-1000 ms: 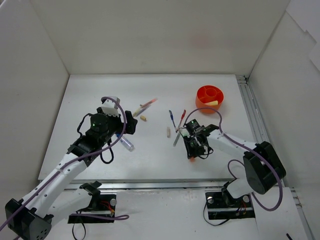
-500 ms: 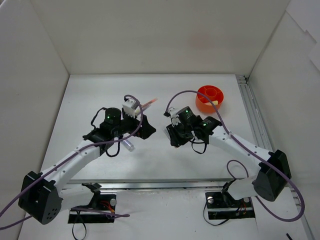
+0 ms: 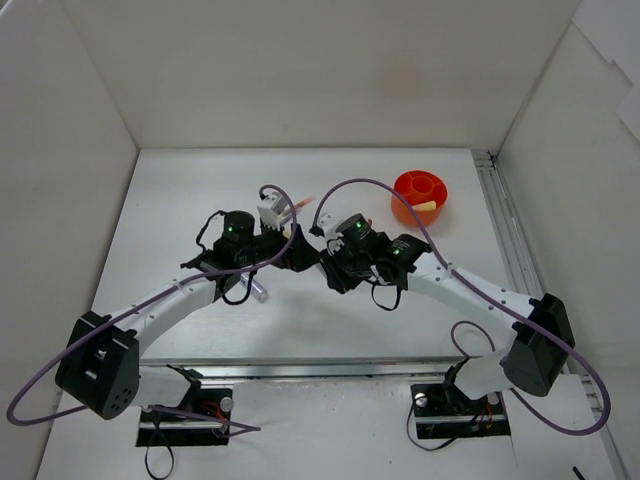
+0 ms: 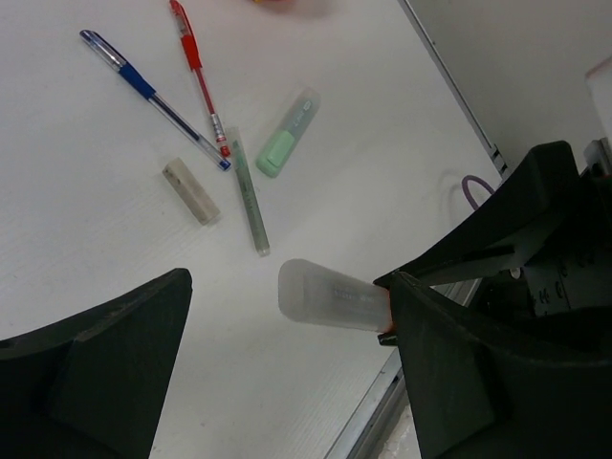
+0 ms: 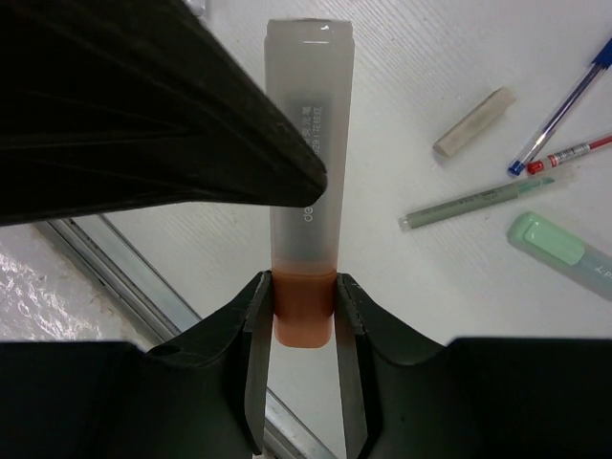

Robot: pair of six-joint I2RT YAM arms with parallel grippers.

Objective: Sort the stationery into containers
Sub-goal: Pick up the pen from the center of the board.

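Two grippers meet over the desk (image 3: 180, 190). The right gripper (image 5: 302, 325) pinches an orange highlighter (image 5: 308, 182); the left gripper (image 4: 287, 335) gapes wide around its cap (image 4: 325, 296).

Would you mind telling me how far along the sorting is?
Done: one yellow item lies in the orange pot. In hand: the right pincer is shut on an orange highlighter, with the open left pincer either side of its cap. Left on the table: blue pen, red pen, green highlighter, beige stub.
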